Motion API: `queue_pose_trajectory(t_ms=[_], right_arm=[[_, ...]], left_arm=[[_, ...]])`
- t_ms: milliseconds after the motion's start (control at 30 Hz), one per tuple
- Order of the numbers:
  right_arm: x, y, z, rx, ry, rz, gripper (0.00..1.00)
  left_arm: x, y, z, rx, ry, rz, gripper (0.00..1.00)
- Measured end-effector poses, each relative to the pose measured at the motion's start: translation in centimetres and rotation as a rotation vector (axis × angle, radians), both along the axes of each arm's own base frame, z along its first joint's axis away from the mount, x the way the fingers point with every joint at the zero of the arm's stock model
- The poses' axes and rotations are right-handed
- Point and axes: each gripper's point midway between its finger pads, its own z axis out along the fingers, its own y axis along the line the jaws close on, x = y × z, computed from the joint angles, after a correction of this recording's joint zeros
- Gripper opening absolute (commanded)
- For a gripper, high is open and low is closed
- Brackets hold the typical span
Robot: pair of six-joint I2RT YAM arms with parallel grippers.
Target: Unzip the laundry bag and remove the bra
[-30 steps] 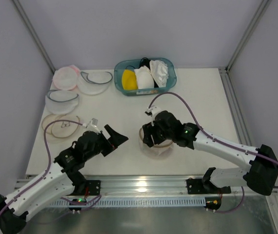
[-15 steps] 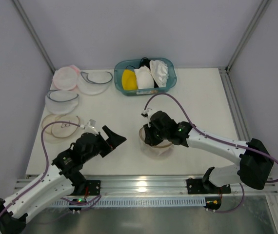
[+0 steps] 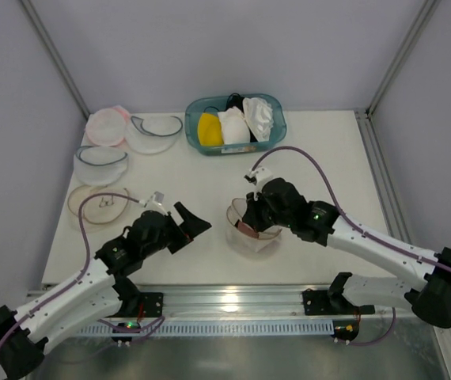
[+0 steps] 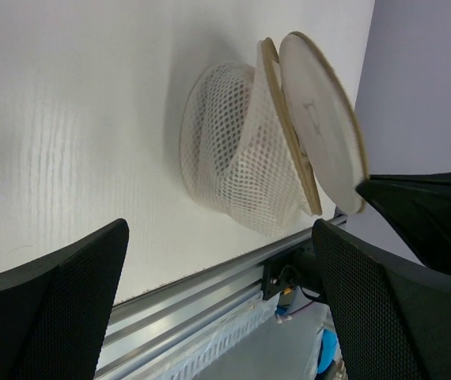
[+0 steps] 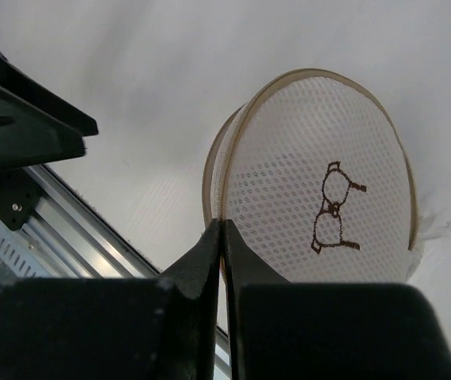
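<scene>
The laundry bag [image 3: 253, 236], white mesh with a tan rim, sits on the table near the front middle. Its round lid [image 4: 320, 119] stands lifted off the mesh body [image 4: 233, 158], with a gap along the rim. My right gripper [image 5: 223, 227] is shut on the lid's tan rim, just left of the dark bra drawing [image 5: 332, 210]. A mauve patch, the bra [image 3: 245, 229], shows inside the opening under the right gripper [image 3: 255, 214]. My left gripper [image 3: 194, 225] hangs open to the left of the bag, apart from it, its fingers [image 4: 51, 317] wide with nothing between.
A teal basket [image 3: 282, 127] at the back holds a yellow bra [image 3: 209, 129] and white bras [image 3: 233, 125]. Along the left lie a pink mesh round [image 3: 107, 125], two dark-rimmed white rounds [image 3: 154, 131] [image 3: 100, 163] and a tan-rimmed round [image 3: 99, 206]. The metal rail [image 3: 233, 301] runs along the front edge.
My right gripper has closed on the lid's rim and pulled up, raising the lid. The left arm has shifted slightly right, still open.
</scene>
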Motion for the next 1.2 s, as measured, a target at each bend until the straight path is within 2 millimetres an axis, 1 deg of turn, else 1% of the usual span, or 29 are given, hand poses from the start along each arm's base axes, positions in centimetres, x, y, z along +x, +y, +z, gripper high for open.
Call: queue_pose_trajectory(t_ms=[33,100,200,300,400,467,500,533,567,600,667,700,767,800,833,867,933,1000,1067,1133,1167,1200], right_arm=[[0.0,-0.3,0.8,0.018,-0.018,-0.013,0.04],[0.0,-0.9,2.2,0.051,-0.050,-0.036,0.04],[-0.1,-1.8,3.3,0.071,-0.077,-0.072,0.04],[0.0,-2.7,3.1,0.066,-0.083,-0.114,0.04],[0.0,-3.7,2.2,0.039,-0.072,-0.161,0.04],[0.0,-4.6,1.6,0.025,-0.068,-0.196,0.04],[-0.1,-5.1,1.3,0.017,-0.067,-0.214,0.04],[-0.1,-5.6,1.1,0.012,-0.068,-0.236,0.04],[-0.1,-6.1,1.1,0.009,-0.072,-0.258,0.04],[0.0,-6.6,1.3,0.011,-0.080,-0.283,0.04],[0.1,-7.4,1.8,0.024,-0.094,-0.325,0.04],[0.1,-7.9,2.0,0.034,-0.104,-0.348,0.04],[0.1,-8.8,2.6,0.052,-0.123,-0.390,0.04],[0.1,-9.2,2.8,0.061,-0.131,-0.410,0.04],[0.1,-9.4,3.0,0.065,-0.135,-0.423,0.04],[0.2,-9.7,3.1,0.068,-0.140,-0.438,0.04],[0.3,-10.3,3.0,0.062,-0.141,-0.472,0.04],[0.5,-11.2,2.6,0.041,-0.141,-0.526,0.04],[0.6,-12.8,2.1,0.009,-0.137,-0.610,0.04],[0.6,-14.8,1.5,-0.030,-0.145,-0.707,0.04],[0.4,-16.0,1.3,-0.043,-0.145,-0.765,0.29],[0.2,-17.2,1.1,-0.049,-0.145,-0.827,0.57]], left_arm=[[0.2,-0.4,-0.4,0.006,0.010,-0.007,0.99],[0.8,-1.1,-0.5,0.004,0.009,-0.018,0.99],[1.9,-2.9,-0.9,0.019,0.025,-0.054,0.99],[3.5,-5.3,-0.5,0.011,0.033,-0.094,0.99],[5.2,-7.8,0.0,-0.009,0.018,-0.132,0.99],[5.9,-8.9,0.2,-0.021,0.015,-0.151,0.90],[6.2,-9.4,0.1,-0.021,0.016,-0.160,0.79],[6.5,-9.8,0.0,-0.019,0.021,-0.170,0.73],[6.7,-10.3,-0.2,-0.011,0.023,-0.186,0.68],[6.9,-10.6,-0.5,-0.002,0.030,-0.196,0.62],[7.0,-11.1,-1.0,0.020,0.037,-0.218,0.55],[6.9,-11.2,-1.3,0.030,0.041,-0.227,0.45],[6.5,-11.1,-2.0,0.053,0.053,-0.245,0.33],[6.3,-11.0,-2.2,0.062,0.059,-0.252,0.16],[6.1,-11.0,-2.4,0.068,0.067,-0.260,0.07],[5.9,-10.9,-2.6,0.077,0.071,-0.270,0.00],[5.6,-10.9,-3.1,0.088,0.079,-0.291,0.00],[5.3,-11.0,-3.5,0.096,0.089,-0.301,0.00],[5.1,-11.0,-3.6,0.101,0.091,-0.310,0.00],[4.9,-10.9,-3.6,0.104,0.088,-0.314,0.00],[4.8,-10.8,-3.6,0.105,0.087,-0.315,0.00],[4.6,-10.6,-3.5,0.105,0.087,-0.315,0.00]])
